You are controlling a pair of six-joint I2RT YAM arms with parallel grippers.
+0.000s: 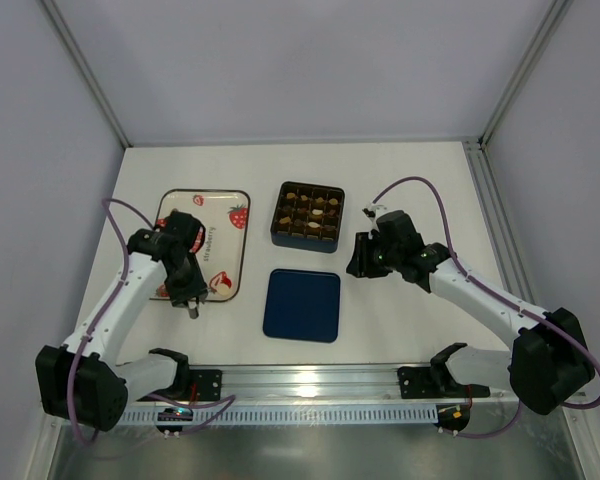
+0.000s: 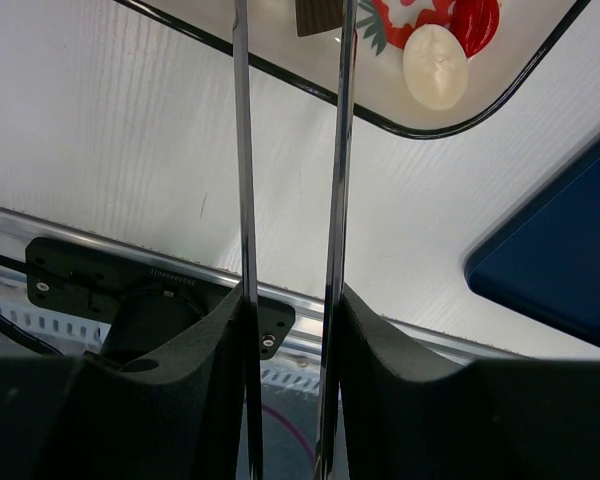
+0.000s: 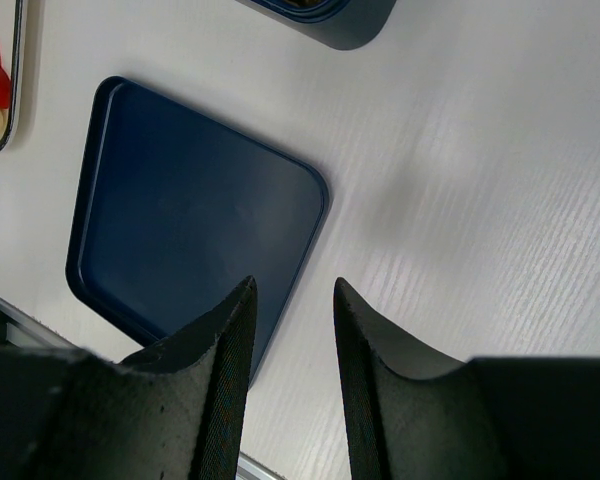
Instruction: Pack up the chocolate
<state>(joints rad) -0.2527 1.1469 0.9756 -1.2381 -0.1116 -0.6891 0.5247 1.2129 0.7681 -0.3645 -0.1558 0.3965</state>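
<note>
Several small brown and tan chocolates (image 1: pixel 310 212) sit in the grid of the dark-blue box (image 1: pixel 280 236). A cream oval piece (image 2: pixel 435 66) lies on the strawberry tray (image 2: pixel 310 90). A dark brown piece (image 2: pixel 320 15) shows at the top edge between the long metal blades on my left gripper (image 2: pixel 290 100). The blades stand apart, and the piece sits close to the right one. In the top view the left gripper (image 1: pixel 192 306) hangs over the tray's near edge (image 1: pixel 180 297). My right gripper (image 1: pixel 358 256) is open and empty, hovering right of the blue lid (image 3: pixel 180 220).
The flat blue lid (image 1: pixel 302 305) lies in front of the box. The metal rail (image 1: pixel 310 380) with the arm bases runs along the near edge. Grey walls enclose the white table on three sides.
</note>
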